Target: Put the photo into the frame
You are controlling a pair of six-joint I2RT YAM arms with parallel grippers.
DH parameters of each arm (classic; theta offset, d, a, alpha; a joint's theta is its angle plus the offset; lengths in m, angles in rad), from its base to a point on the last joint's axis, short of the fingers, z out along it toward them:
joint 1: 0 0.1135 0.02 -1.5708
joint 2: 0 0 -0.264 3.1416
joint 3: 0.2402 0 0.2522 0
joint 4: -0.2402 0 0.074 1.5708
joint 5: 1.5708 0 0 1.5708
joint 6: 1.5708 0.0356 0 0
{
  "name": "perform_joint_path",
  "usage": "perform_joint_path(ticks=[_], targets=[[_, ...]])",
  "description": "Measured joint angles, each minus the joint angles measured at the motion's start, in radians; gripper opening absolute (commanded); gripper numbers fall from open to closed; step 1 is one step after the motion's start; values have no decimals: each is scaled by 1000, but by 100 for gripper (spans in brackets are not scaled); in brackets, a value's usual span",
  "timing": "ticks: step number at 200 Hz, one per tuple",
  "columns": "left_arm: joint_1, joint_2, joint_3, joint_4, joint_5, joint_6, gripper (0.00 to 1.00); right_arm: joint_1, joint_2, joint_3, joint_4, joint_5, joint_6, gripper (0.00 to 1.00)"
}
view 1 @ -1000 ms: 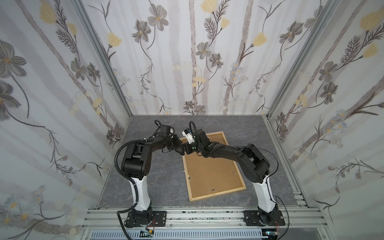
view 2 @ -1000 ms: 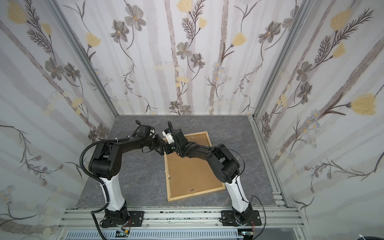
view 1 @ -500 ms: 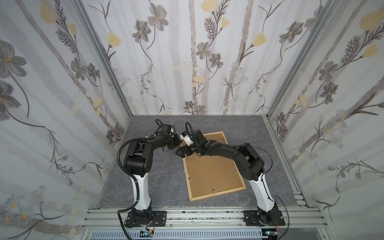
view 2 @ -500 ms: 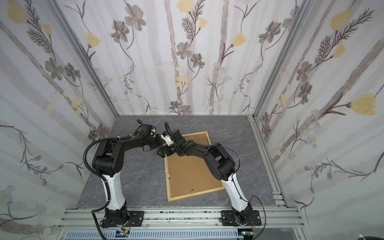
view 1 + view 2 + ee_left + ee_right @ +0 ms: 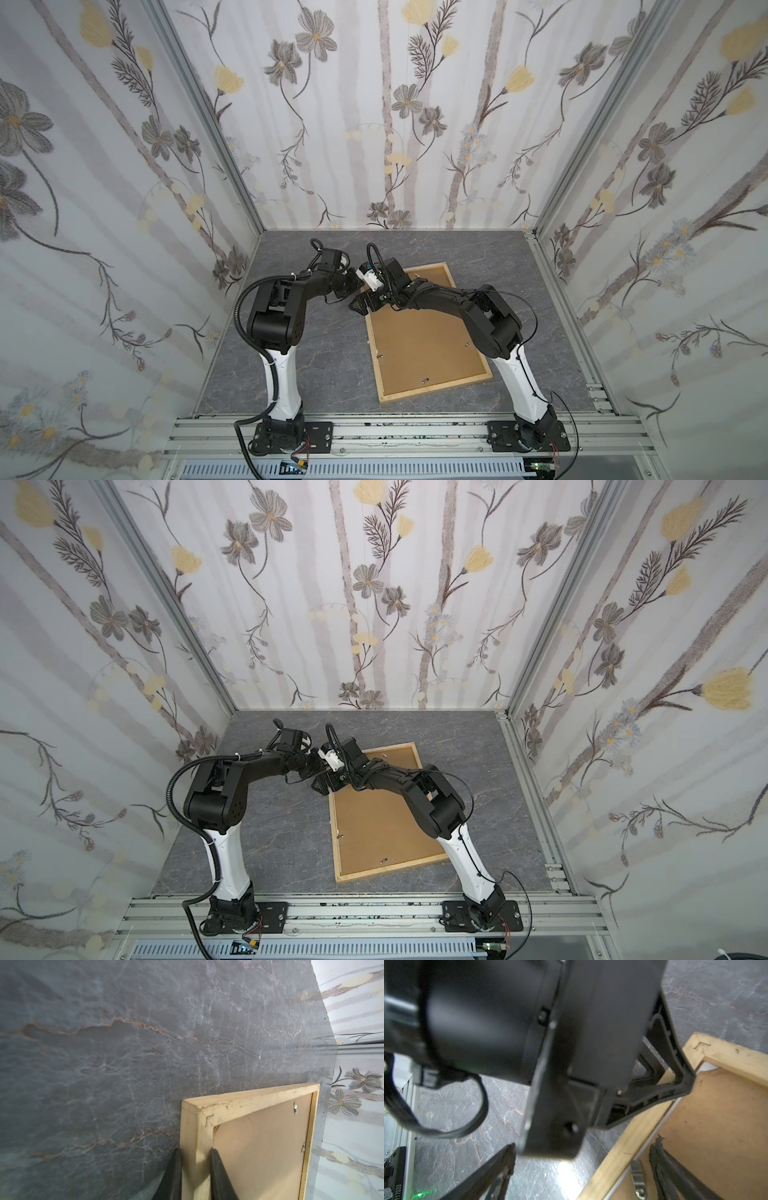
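Note:
The pale wood frame [image 5: 436, 387] [image 5: 390, 868] lies back-up on the table, turned a little. My left gripper [image 5: 195, 1150] [image 5: 358, 291] [image 5: 318, 766] is shut on its left side strip [image 5: 197, 1126] close to the far left corner. One finger presses the strip's outer face and the other its inner face. My right gripper [image 5: 583, 1145] [image 5: 363, 309] stands open just beside it and straddles the same strip [image 5: 618, 1159]. A thin white edge [image 5: 707, 1067] shows between the wood and the backing; I cannot tell whether it is the photo, which is otherwise hidden.
A brown hardboard backing panel [image 5: 419, 345] [image 5: 716, 1126] fills the frame, with small metal tabs [image 5: 637, 1176] along its inner edge. The two grippers crowd together over the far left corner. Patterned walls close in the grey stone-look table [image 5: 332, 365].
My left jaws have narrowed onto the frame's strip. My right gripper has come down lower over that strip, still wide open.

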Motion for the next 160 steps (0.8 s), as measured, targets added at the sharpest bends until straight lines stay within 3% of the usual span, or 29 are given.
perform_joint_path(ticks=[160], targets=[[0,0,1,-1,0,1,18,28,-71,-64,-12,0,-6,100]])
